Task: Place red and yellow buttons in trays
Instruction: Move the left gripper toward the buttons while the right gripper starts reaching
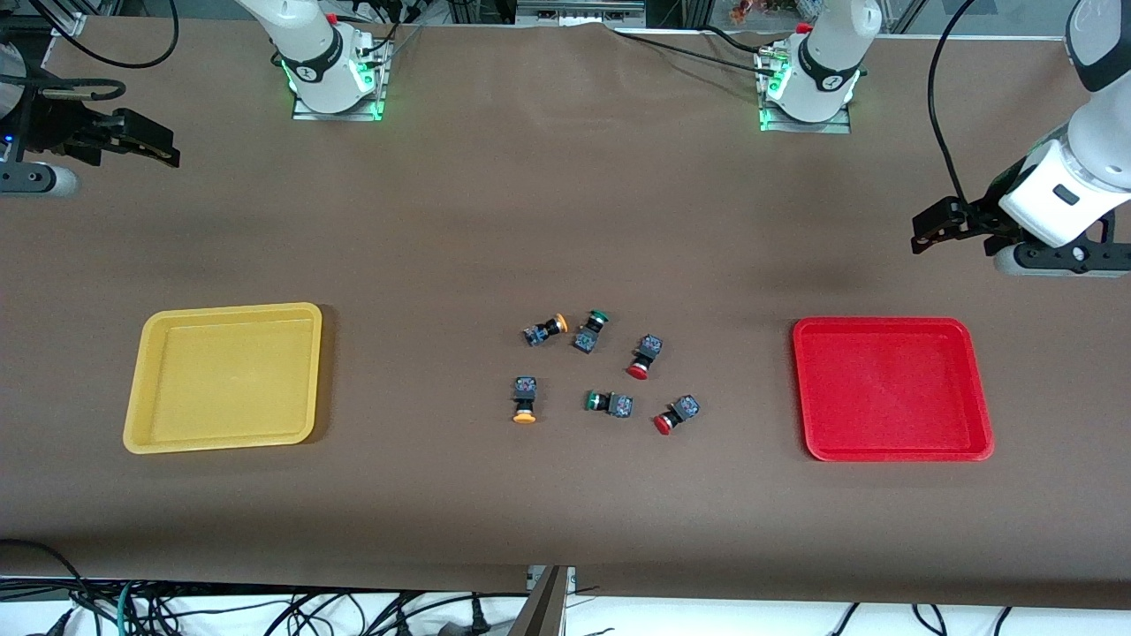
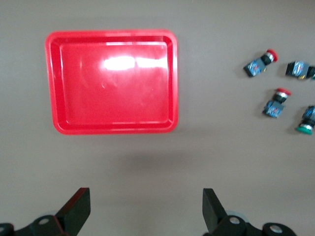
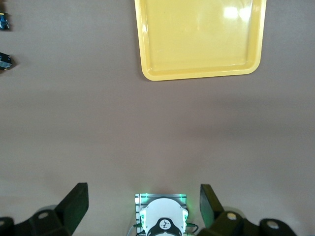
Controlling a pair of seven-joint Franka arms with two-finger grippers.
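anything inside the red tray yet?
No. The red tray shows only its bare floor in the front and left wrist views; nothing covers it. Both red buttons lie on the table between the trays.

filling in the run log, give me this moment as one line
stage: not started | red tray and yellow tray: empty | six buttons: clustered mid-table between trays | left gripper: open, raised, moving | right gripper: open, raised, waiting

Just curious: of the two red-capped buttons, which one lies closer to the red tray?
The red-capped button nearer the front camera, beside a green-capped one. It lies closer to the red tray than the other red-capped button.
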